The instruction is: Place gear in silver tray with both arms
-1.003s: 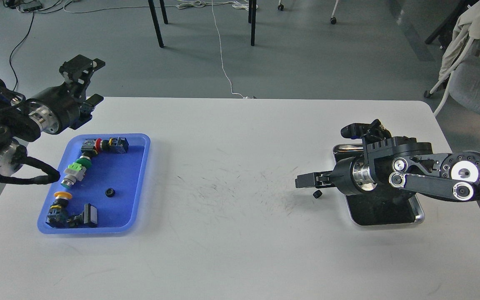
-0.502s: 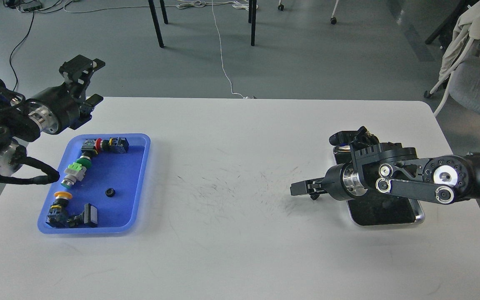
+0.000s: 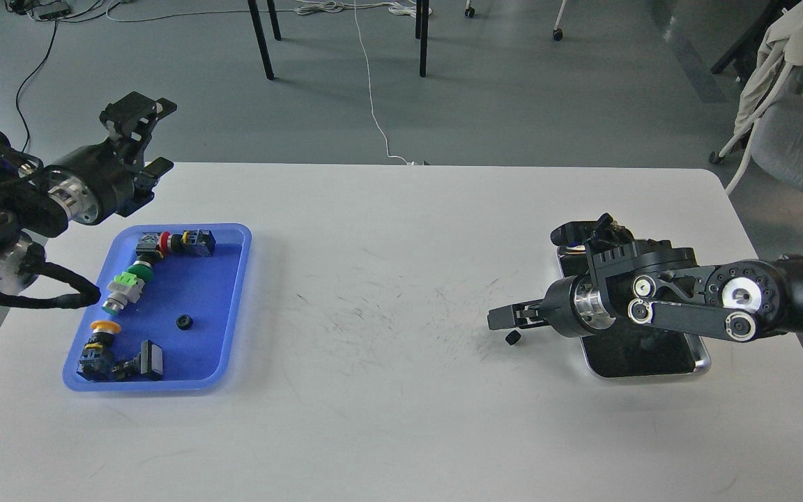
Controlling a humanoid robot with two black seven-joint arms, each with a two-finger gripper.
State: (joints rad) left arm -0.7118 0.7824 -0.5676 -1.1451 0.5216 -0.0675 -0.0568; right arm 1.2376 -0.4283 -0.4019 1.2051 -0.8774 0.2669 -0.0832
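- One small black gear (image 3: pixel 512 338) lies on the white worktop (image 3: pixel 387 279), just below my right gripper (image 3: pixel 502 318) and left of the silver tray (image 3: pixel 701 359), outside it.
- I cannot tell whether the right jaws are spread or pressed together; they hold nothing I can see.
- My left gripper (image 3: pixel 142 132) hovers beyond the blue tray (image 3: pixel 234 307), jaws spread, empty.
- Another gear (image 3: pixel 183 322) waits in the blue tray.
- I judge neither gear is placed yet.
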